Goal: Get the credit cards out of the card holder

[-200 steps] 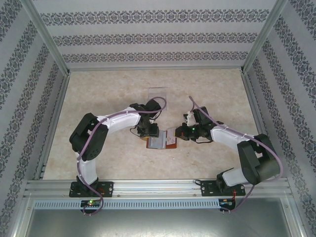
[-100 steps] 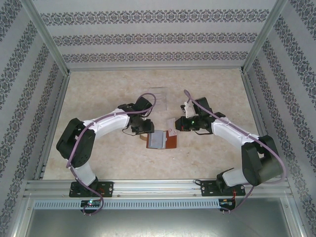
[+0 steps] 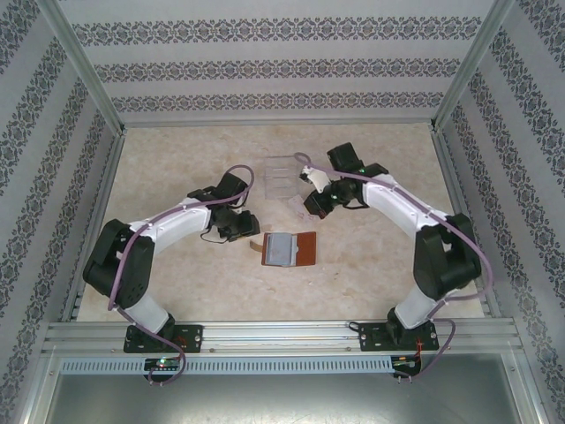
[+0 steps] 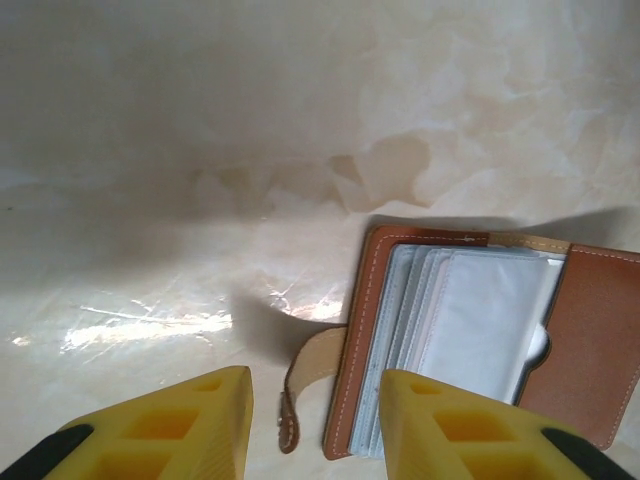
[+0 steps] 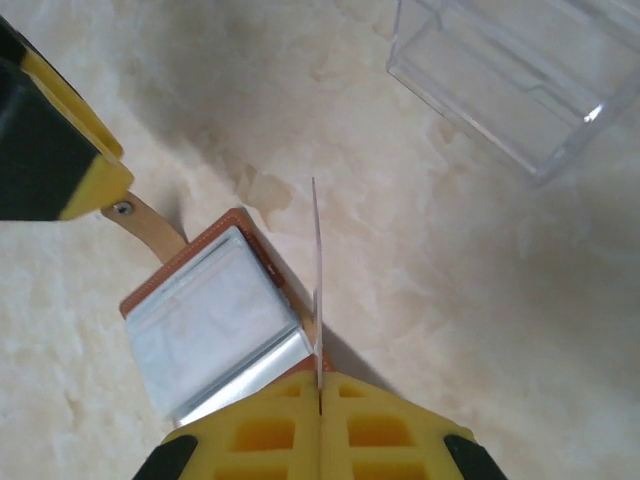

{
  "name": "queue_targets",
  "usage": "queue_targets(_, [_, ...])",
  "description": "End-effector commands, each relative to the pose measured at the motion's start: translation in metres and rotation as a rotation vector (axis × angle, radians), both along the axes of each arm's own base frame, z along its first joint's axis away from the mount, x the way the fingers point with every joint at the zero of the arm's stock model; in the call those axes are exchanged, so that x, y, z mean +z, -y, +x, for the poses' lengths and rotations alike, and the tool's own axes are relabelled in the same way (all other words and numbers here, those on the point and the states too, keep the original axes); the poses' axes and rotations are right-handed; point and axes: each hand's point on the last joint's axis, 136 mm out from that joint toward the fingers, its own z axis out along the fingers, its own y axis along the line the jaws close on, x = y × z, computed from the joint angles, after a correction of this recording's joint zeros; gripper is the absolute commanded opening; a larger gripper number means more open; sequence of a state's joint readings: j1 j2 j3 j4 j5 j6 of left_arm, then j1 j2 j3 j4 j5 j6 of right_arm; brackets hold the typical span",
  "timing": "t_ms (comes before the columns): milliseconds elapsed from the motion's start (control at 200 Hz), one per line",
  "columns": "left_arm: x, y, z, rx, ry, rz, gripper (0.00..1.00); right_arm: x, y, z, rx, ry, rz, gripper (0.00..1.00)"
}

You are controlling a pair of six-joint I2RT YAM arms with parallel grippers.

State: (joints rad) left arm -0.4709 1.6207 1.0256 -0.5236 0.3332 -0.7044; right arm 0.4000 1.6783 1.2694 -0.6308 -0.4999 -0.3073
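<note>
Right gripper (image 5: 320,385): pinched one card (image 5: 316,270) edge-on, just past wallet (image 5: 215,320).
Tray (image 5: 500,80): lay farther past wallet, nearer right gripper.
Left gripper (image 4: 315,392): stood half-open, empty.

Card (image 5: 316,280) edge-on, face unseen; tray (image 5: 478,105) cropped at top edge.

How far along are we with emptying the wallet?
Done: the card holder lies open on the table. In hand: the right gripper is shut on one credit card, held clear of it near the clear tray. The left gripper hangs open by the strap tab. Left: set that card down, then pull any cards from the sleeves.
</note>
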Motion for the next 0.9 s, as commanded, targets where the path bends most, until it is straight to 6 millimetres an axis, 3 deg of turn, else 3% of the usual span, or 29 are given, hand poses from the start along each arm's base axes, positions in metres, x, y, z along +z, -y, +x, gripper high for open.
queue_targets(0, [0.006, -0.005, 0.003, 0.006, 0.026, -0.032, 0.38, -0.01, 0.001, -0.011, 0.204, 0.019, -0.147, 0.0])
queue_targets(420, [0.001, -0.028, 0.004, 0.059, 0.025, -0.04, 0.38, -0.004, 0.002, 0.037, 0.428, 0.095, -0.389, 0.0])
queue_targets(669, [-0.002, -0.036, 0.009, 0.09, 0.033, -0.038, 0.38, 0.012, -0.017, 0.068, 0.534, 0.183, -0.426, 0.0])
queue_targets(894, [-0.006, -0.04, 0.011, 0.107, 0.029, -0.038, 0.38, 0.014, -0.034, 0.089, 0.621, 0.246, -0.458, 0.0])
